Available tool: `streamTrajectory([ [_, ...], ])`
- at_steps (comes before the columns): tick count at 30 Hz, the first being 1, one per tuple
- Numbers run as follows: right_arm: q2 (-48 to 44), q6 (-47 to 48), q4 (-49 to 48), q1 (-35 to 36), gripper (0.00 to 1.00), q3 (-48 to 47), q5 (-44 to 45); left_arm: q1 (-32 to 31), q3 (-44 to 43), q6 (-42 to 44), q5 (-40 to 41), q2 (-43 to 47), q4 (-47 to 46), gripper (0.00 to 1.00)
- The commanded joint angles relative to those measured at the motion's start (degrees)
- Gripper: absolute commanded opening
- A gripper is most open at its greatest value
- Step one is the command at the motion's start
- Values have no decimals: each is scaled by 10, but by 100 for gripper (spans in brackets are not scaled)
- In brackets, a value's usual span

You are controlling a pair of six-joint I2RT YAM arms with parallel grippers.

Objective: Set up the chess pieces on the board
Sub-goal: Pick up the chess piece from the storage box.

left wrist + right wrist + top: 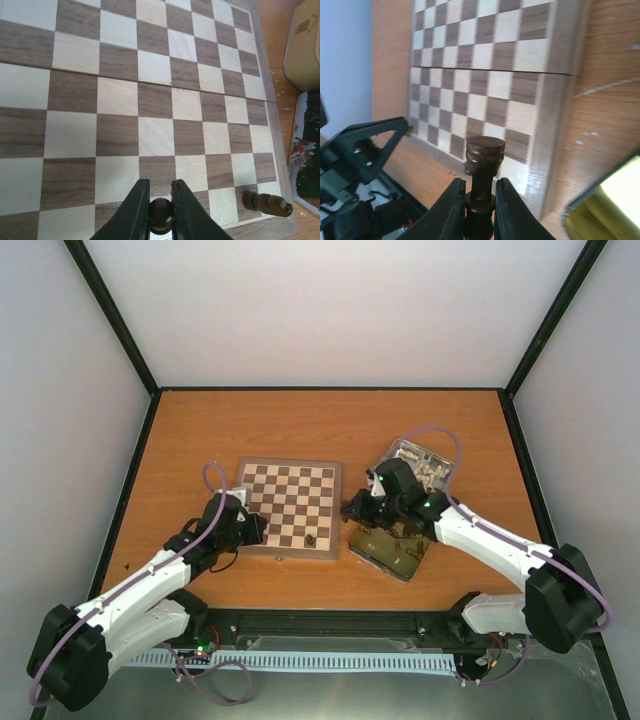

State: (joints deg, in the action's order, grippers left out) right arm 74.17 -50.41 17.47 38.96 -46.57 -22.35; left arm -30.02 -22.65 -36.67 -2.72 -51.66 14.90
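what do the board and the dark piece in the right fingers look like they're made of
Board: looks like wood, with streaky grain in both the dark and cream squares, matte finish. Dark piece: probably turned wood, stained dark brown, with lathe-like rings and a slight sheen on its top.

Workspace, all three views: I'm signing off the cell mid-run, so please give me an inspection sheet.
Surface: orange-brown wooden table, pale scuffs beside the board.
Job's things: board open flat at centre; dark piece standing near its near right corner.
Clutter: tin right of the board, what look like pieces inside.
End effectors: left end effector shut on a round-topped dark piece over the board; right end effector shut on a flat-topped dark piece, upright, beside the board.
Cables: purple cable looped along each arm.
Surroundings: pale walls, black frame posts.
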Motion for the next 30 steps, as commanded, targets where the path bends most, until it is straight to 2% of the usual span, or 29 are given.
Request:
streamTrajectory([
  [1,-32,3,27,-30,15,39,17,-7,-28,18,0,9,4,1],
  [9,-31,24,51,-82,15,90,44,-7,-39,29,-32,21,0,1],
  [22,25,70,70,-94,15,94,127,-7,-52,36,-46,26,5,1],
  [30,38,81,63,-94,15,85,100,-7,-55,37,-41,29,8,1],
])
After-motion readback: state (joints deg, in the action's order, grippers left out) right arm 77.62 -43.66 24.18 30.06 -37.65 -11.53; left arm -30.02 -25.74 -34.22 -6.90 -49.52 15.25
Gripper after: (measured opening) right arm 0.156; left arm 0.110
